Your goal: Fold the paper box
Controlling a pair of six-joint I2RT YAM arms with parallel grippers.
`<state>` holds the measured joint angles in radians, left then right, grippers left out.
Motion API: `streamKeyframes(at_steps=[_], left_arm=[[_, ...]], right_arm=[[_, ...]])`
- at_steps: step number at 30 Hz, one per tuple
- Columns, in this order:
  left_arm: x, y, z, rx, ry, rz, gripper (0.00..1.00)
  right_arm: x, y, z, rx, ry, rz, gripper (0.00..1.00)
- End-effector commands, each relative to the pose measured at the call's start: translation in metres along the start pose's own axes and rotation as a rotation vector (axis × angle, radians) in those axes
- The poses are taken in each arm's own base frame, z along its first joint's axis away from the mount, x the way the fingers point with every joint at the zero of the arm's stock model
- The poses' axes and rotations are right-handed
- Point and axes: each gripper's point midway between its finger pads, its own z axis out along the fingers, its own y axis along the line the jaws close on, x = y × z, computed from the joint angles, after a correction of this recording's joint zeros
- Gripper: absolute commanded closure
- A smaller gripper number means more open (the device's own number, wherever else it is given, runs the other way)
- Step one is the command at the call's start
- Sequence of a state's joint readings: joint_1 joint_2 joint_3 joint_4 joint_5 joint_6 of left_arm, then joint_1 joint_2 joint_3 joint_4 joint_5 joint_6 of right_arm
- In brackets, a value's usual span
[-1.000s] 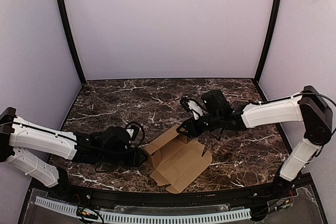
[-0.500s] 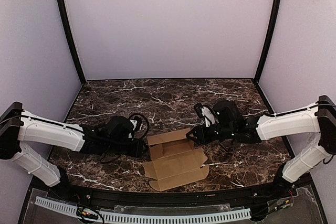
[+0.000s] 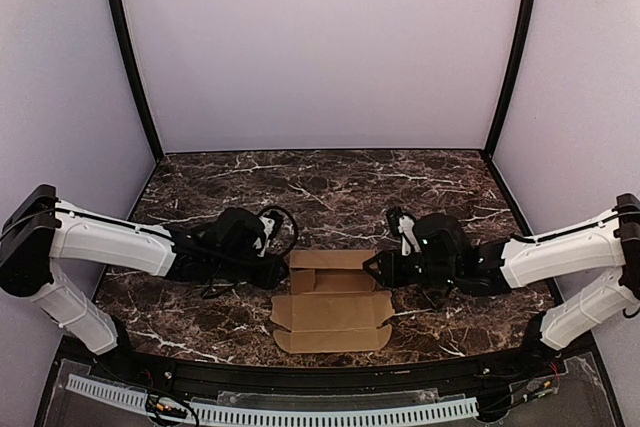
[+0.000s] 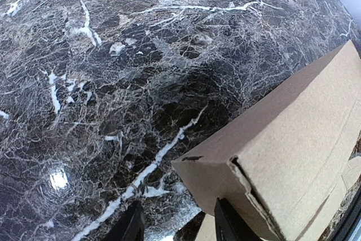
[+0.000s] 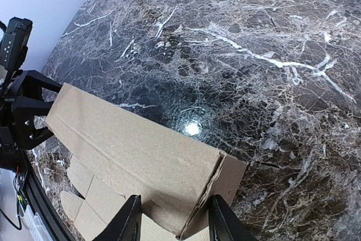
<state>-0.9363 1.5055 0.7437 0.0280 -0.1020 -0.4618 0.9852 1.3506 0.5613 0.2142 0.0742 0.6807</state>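
On one marble table [image 3: 300,182], one paper box [image 3: 330,309] is lying part-folded between two grippers. The left gripper [image 3: 283,273] is at its left end and the right gripper [image 3: 375,269] at its right end, jaws half-closed.

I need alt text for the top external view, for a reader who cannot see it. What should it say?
A partly folded brown paper box lies on a dark marble table. The left gripper is at its left end and the right gripper at its right end.
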Motion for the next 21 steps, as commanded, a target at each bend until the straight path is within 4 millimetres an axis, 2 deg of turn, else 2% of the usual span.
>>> streamKeyframes(at_steps=[1, 8, 15, 21], left_arm=[[-0.017, -0.015, -0.014, 0.048, -0.055, 0.066, 0.57], [0.0, -0.002, -0.018, 0.006, -0.011, 0.098, 0.56], [0.019, 0.002, -0.015, 0.01, 0.05, 0.105, 0.57], [0.032, 0.007, -0.021, 0.004, 0.087, 0.107, 0.56]], right_arm=[[0.002, 0.0, -0.002, 0.015, -0.012, 0.02, 0.6], [-0.008, -0.002, -0.004, 0.047, -0.048, 0.015, 0.57], [-0.014, -0.004, -0.005, 0.065, -0.071, 0.03, 0.56], [-0.02, -0.005, -0.007, 0.081, -0.095, 0.032, 0.54]])
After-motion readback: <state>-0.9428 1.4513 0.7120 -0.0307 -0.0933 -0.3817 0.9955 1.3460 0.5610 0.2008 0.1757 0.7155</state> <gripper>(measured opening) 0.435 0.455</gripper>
